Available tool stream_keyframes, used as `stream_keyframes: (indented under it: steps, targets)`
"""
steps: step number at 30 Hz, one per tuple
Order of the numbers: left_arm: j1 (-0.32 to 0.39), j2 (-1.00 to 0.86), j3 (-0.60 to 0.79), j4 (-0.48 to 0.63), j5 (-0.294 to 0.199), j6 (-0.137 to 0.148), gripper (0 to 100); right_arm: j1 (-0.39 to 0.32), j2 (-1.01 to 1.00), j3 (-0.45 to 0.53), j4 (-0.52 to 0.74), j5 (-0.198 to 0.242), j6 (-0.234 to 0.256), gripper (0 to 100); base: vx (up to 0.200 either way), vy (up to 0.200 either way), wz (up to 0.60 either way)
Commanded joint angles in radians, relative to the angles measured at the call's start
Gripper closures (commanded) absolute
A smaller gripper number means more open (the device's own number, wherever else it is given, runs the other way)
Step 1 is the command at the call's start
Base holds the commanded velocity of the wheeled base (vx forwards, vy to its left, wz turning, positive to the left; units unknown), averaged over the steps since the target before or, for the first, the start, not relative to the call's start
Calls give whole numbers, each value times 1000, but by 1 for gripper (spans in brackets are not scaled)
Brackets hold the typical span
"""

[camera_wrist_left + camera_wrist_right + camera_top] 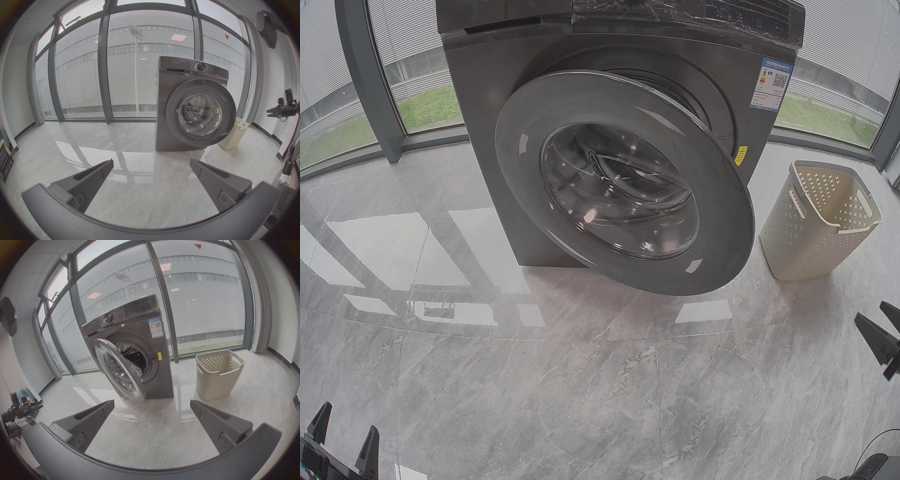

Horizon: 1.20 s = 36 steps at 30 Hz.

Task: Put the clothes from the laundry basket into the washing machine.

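Observation:
The grey washing machine stands ahead with its round door swung open toward me; the drum opening looks dark inside. A cream perforated laundry basket stands on the floor to the machine's right, and no clothes can be seen in it from here. My left gripper is low at the near left, open and holding nothing. My right gripper hangs at the right edge, nearer than the basket, open as well. Both wrist views look across the floor at the machine and basket.
Glossy grey marble floor spreads between me and the machine. Tall windows with dark frames run behind the machine. The open door juts out over the floor in front of the machine.

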Motion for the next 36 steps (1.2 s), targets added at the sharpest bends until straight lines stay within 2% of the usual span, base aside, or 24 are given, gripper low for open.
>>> stream_keyframes:
  steps: [1,2,3,7,10,13,21,25,27,34,36]
  targets:
    - [1,-11,18,0,-1,2,0,157,765,-183,-322,-49,62,0,0,0,0]
    - [1,-11,18,0,-1,2,0,157,765,-183,-322,-49,62,0,0,0,0]
    - [1,-12,18,0,3,2,0,191,816,-207,-323,-56,100,0,0,0,0]
    - [1,-12,18,0,6,4,0,300,853,-238,-338,-150,212,0,0,0,0]
    - [1,-12,18,0,6,4,0,320,899,-295,-341,-178,261,0,0,-200,0]
    - [1,-12,18,0,3,5,0,320,920,-331,-348,-178,268,0,0,-200,0]
    - [1,-12,18,0,3,4,0,328,979,-373,-354,-165,274,0,0,0,0]
    - [1,-12,18,0,3,2,0,349,1009,-396,-406,-167,298,0,0,0,0]
    - [1,-12,18,0,3,2,0,358,1023,-410,-430,-167,312,0,200,0,0]
    - [1,-12,18,0,1,2,0,355,1048,-437,-434,-171,312,0,200,0,0]
    - [1,-12,18,0,1,2,0,351,1052,-456,-434,-176,311,0,0,0,0]
